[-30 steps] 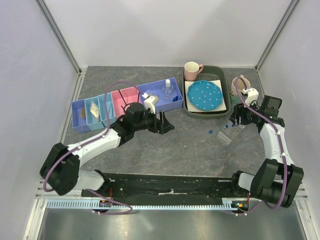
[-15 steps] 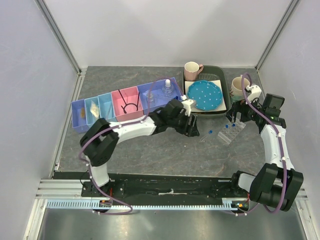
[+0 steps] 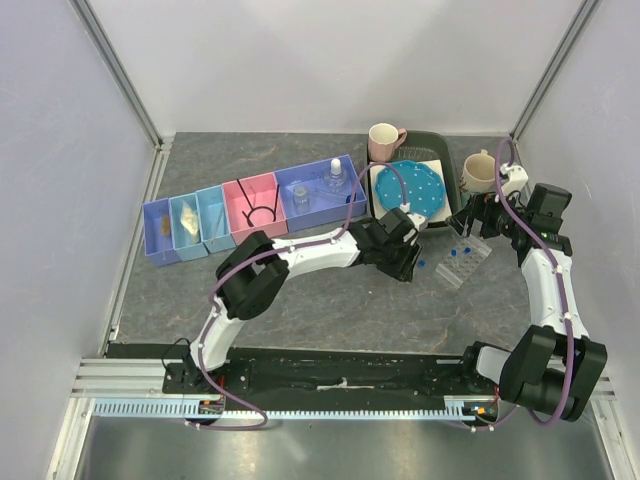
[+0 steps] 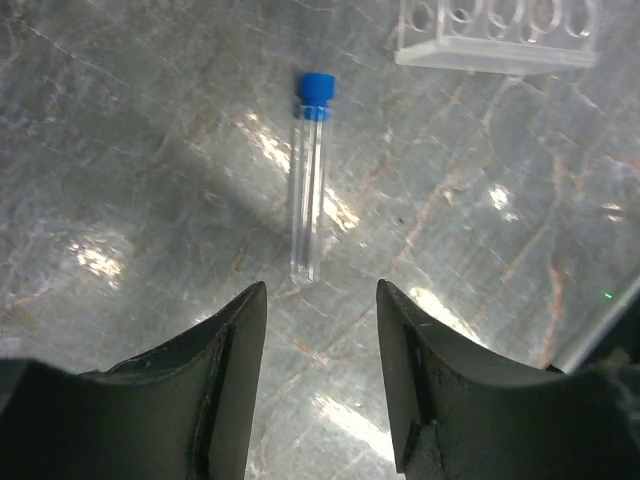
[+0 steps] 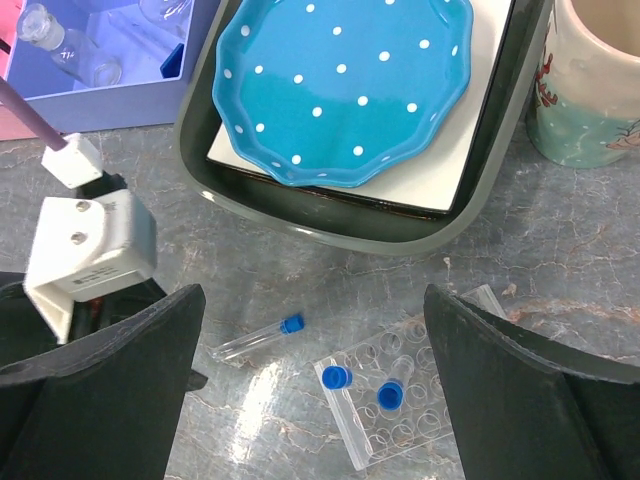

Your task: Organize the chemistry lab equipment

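The left hand is released, its fingers narrowing on nothing yet, hanging low just short of the blue-capped vial lying flat on the bench. A second ago that arm was back at the bins. Now it stretches far right, so a pick-up looks next. The clear rack waits just beyond. The right hand has sprung wide, empty.

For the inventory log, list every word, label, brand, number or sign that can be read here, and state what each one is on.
No text can be read in any view.
The blue-capped clear vial, the clear plastic tube rack and the blue white-dotted plate carry no lettering.
The pale ceramic mug has red and teal decoration, too blurred to tell whether it includes words.
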{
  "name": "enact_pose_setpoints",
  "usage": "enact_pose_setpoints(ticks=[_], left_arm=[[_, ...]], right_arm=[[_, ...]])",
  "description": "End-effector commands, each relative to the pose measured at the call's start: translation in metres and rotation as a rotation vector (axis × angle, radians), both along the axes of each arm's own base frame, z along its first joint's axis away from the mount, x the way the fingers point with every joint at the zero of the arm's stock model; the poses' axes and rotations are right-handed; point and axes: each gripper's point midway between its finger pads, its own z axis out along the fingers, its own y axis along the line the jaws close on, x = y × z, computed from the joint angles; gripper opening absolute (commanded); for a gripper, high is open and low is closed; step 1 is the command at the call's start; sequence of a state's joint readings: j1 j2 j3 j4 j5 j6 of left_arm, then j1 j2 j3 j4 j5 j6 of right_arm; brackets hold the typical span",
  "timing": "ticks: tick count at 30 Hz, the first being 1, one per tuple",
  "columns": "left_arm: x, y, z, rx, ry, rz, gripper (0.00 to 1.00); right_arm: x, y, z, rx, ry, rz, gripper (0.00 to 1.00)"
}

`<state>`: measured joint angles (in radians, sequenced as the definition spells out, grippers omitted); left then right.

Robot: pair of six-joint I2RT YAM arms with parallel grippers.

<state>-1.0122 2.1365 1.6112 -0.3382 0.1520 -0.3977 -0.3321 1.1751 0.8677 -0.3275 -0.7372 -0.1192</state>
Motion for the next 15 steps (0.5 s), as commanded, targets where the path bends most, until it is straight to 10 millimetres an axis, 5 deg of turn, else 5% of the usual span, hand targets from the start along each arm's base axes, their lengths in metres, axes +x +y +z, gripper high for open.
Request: enact_pose_setpoints(ticks=[1, 15], left_arm=[[0.011, -0.003, -0.004, 0.083, -0.080, -0.014, 0.53], [0.022, -0.016, -0.019, 0.212, -0.168, -0.045, 0.41]], right_arm=[[0.010, -0.001, 0.014, 0.018, -0.041, -0.004, 0.98], [0.012, -0.003, 0.013, 0.036, -0.033, -0.036, 0.98]])
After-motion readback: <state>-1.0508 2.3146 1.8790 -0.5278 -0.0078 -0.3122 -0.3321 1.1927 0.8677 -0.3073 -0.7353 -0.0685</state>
